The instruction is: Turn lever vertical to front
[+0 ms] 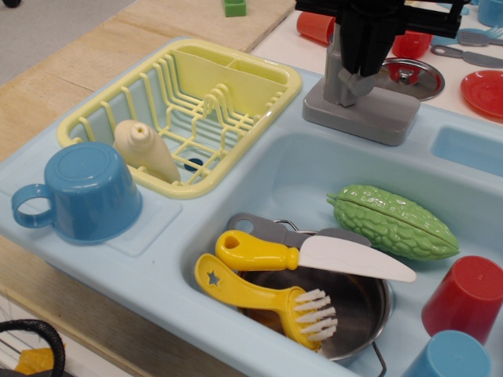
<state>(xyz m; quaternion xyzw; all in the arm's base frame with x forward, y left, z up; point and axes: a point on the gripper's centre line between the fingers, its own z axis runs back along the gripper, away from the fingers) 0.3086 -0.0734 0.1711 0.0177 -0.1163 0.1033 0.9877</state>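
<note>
Gripping nothing at upper centre of the frame: black pincer, fingers drawn together right by the grey stub on the faucet column. Sink, lower right: gourd, knife, brush, pot. Rack, upper left, holding a cream bottle. Blue cup, left edge, upside down.

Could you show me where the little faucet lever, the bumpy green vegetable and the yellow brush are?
lever (360,81): the only camera view, on its grey stub just below the black hand.
bumpy green vegetable (393,221): same view, middle of its ridged body.
yellow brush (250,292): same view, on its handle.
</note>
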